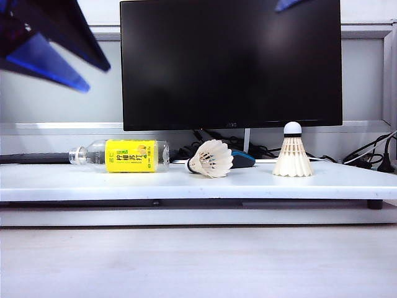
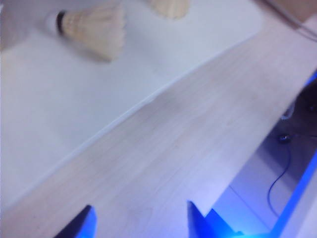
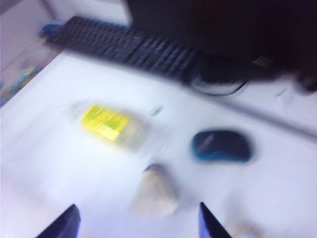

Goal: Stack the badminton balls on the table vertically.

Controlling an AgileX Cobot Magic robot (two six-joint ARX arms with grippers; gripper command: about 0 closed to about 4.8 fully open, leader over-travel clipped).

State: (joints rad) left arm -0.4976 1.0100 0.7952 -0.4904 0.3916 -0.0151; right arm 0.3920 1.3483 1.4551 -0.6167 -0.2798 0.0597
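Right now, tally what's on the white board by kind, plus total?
Shuttlecocks: 2, one lying on its side, one standing upright on its feathers
Plastic bottles: 1, yellow label, lying down
Computer mice: 1, blue-and-black, behind the lying shuttlecock
Total: 4
The keyboard and monitor are not counted: whether they sit on the board is unclear.

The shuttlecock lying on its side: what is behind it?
Behind the lying shuttlecock sits a blue-and-black mouse, only its right end showing in the exterior view. The right wrist view shows it whole. Farther back are tangled cables and the monitor.
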